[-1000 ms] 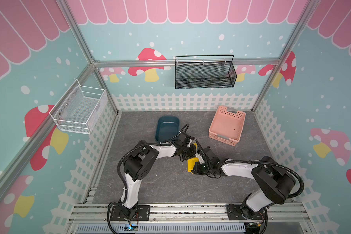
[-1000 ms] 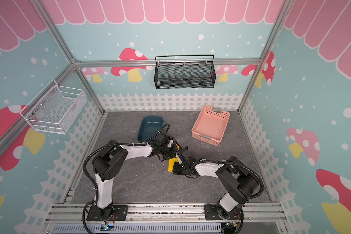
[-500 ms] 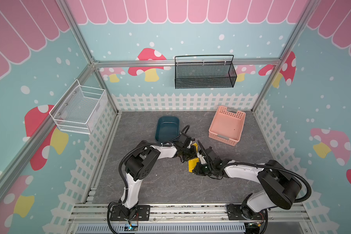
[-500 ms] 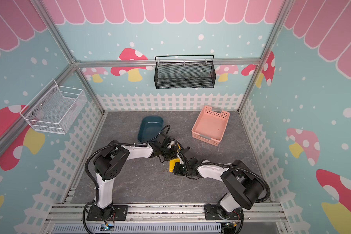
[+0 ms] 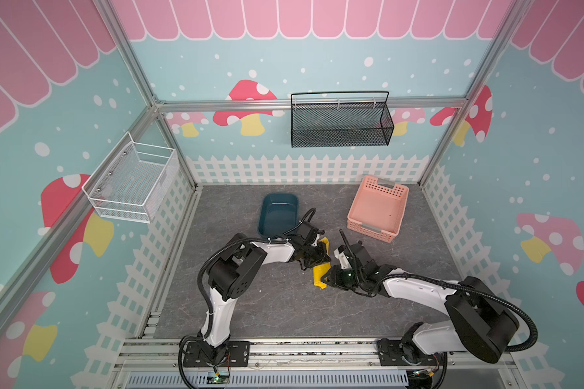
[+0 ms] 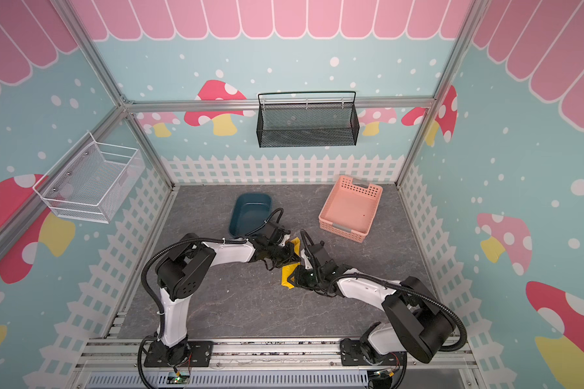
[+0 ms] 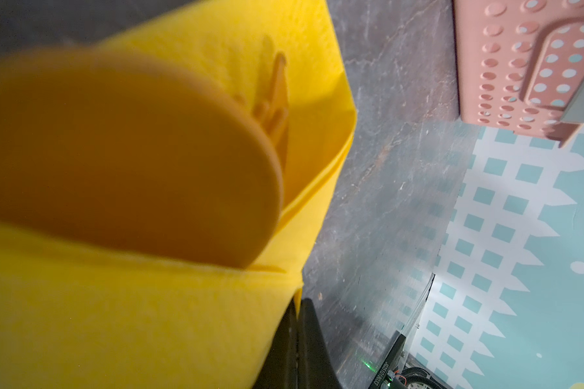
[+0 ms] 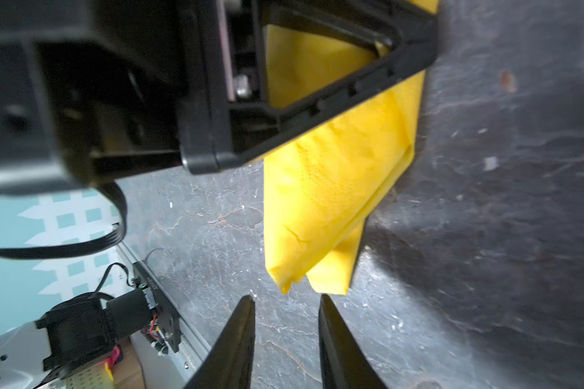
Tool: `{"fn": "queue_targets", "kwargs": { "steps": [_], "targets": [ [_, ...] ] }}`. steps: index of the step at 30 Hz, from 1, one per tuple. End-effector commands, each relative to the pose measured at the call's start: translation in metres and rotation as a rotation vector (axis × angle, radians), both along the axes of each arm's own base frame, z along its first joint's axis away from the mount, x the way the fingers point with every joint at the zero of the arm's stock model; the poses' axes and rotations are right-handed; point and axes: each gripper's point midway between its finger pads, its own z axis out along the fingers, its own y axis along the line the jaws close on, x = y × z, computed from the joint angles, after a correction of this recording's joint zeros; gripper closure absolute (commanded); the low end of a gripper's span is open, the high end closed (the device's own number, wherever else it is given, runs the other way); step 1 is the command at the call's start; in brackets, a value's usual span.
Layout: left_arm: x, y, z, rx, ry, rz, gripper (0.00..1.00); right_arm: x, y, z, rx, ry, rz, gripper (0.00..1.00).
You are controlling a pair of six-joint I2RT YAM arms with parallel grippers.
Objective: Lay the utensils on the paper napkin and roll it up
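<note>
Your left tool (image 7: 299, 313) is clamping together on the paper napkin (image 8: 334, 188), pinching the loose roll mid-length from 9 o'clock in both top views. Your right tool (image 8: 285, 299) is standing apart and empty, with its tips just off the roll's 6 o'clock end. The utensils (image 7: 132, 161) are sitting inside the fold, fork tines (image 7: 277, 111) showing at an open end; can't see the knife.

Likely risks:
- One pinch is probably letting the wrap spring open.
- Tilting is likely sliding the pieces out.
- Re-gripping is risking a paper tear or the tools bumping.

On the desk (image 5: 267, 303), the dark blue tub (image 5: 279, 214) is sitting at 11 o'clock and the pink basket (image 5: 378, 208) at 1 o'clock. Neither is blocking.
</note>
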Motion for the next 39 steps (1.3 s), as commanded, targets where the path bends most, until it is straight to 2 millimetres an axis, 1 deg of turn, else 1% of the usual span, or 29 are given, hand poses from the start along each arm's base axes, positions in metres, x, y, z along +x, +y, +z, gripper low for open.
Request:
{"fn": "queue_targets", "kwargs": {
  "steps": [1,5,7,10,12,14,16,19,23,30,32,39],
  "targets": [
    [-0.006,0.007,-0.020,0.053,0.021,0.009,1.00,-0.002,0.008,-0.004,0.060,0.042,0.010,0.64],
    [-0.005,0.008,-0.019,0.057,0.017,0.013,1.00,0.002,0.010,-0.007,0.088,0.048,0.004,0.63],
    [-0.006,0.008,-0.020,0.058,0.020,0.014,1.00,0.002,0.009,-0.012,0.090,0.068,0.000,0.63],
    [-0.005,0.008,-0.019,0.057,0.019,0.014,1.00,0.004,0.009,-0.015,0.094,0.067,-0.003,0.64],
    [-0.005,0.008,-0.020,0.058,0.020,0.014,1.00,0.006,0.008,-0.016,0.093,0.064,-0.005,0.68],
    [-0.006,0.009,-0.021,0.059,0.021,0.012,1.00,0.007,0.007,-0.016,0.090,0.061,-0.006,0.74],
    [-0.007,0.009,-0.021,0.060,0.024,0.012,1.00,0.006,0.005,-0.018,0.083,0.062,-0.010,0.84],
    [-0.007,0.009,-0.022,0.062,0.023,0.011,1.00,0.004,-0.001,-0.023,0.066,0.066,-0.023,0.92],
    [-0.008,0.009,-0.022,0.062,0.024,0.008,1.00,-0.001,-0.010,-0.032,0.032,0.081,-0.043,0.96],
    [-0.007,0.010,-0.021,0.064,0.022,0.009,1.00,-0.009,-0.024,-0.049,-0.037,0.101,-0.058,0.98],
    [-0.006,0.009,-0.017,0.066,0.009,0.002,1.00,-0.012,-0.026,-0.054,-0.047,0.113,-0.051,0.98],
    [-0.001,0.000,0.019,0.058,-0.082,-0.054,1.00,-0.017,-0.027,-0.063,-0.063,0.134,-0.031,0.98]
  ]
}}
